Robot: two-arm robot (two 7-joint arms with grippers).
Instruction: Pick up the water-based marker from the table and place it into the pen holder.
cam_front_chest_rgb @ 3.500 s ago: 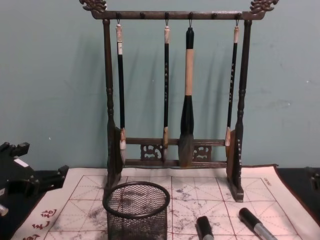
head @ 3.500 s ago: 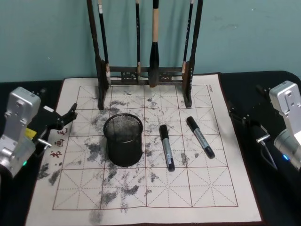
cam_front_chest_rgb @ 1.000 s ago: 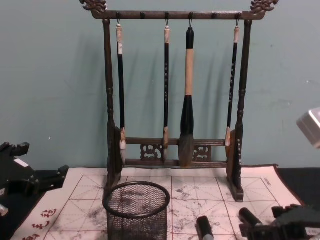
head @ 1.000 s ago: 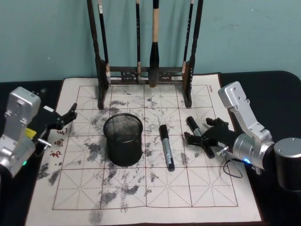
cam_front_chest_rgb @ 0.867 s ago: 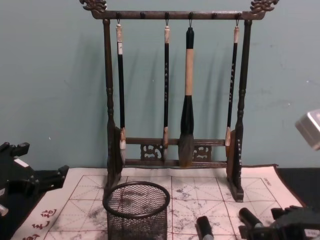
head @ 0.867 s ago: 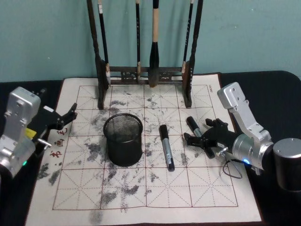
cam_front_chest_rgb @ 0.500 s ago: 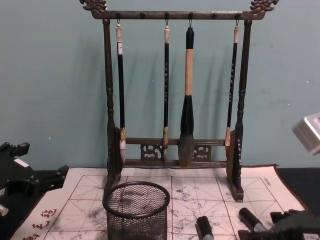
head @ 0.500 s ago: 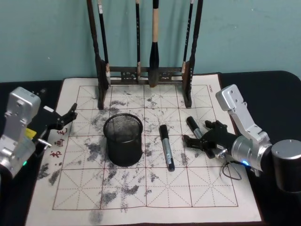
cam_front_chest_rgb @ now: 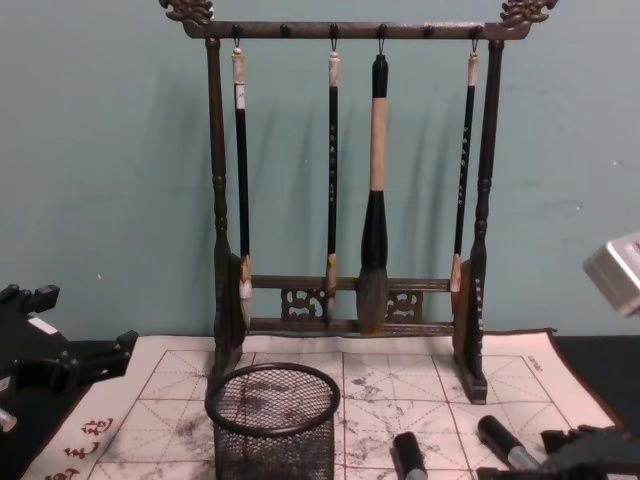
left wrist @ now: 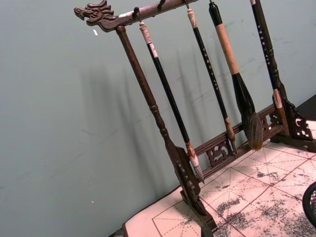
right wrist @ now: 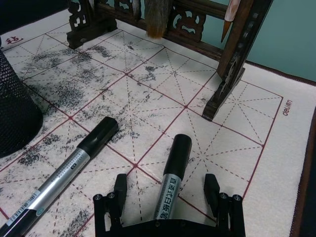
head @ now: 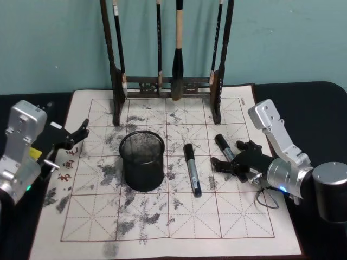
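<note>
Two black-and-grey markers lie on the ink-stained mat. The right marker (head: pixel 222 145) (right wrist: pixel 172 177) lies between the fingers of my right gripper (head: pixel 233 163) (right wrist: pixel 166 189), which is open and low over the mat, one finger on each side of the barrel. Left of it lies the other marker (head: pixel 192 169) (right wrist: pixel 69 170). Further left stands the pen holder (head: pixel 142 161) (cam_front_chest_rgb: pixel 272 420), a black mesh cup. My left gripper (head: pixel 76 135) rests open at the mat's left edge.
A tall dark wooden brush rack (head: pixel 168 86) (cam_front_chest_rgb: pixel 350 200) with several hanging brushes stands at the back of the mat (head: pixel 162 216). Its right foot (right wrist: pixel 224 94) is just beyond the right gripper. Black table surface (head: pixel 309 108) surrounds the mat.
My right arm came in from the right edge and settled over the right marker, creeping slightly left and lower in the last second. The left arm, markers and pen holder have not moved.
</note>
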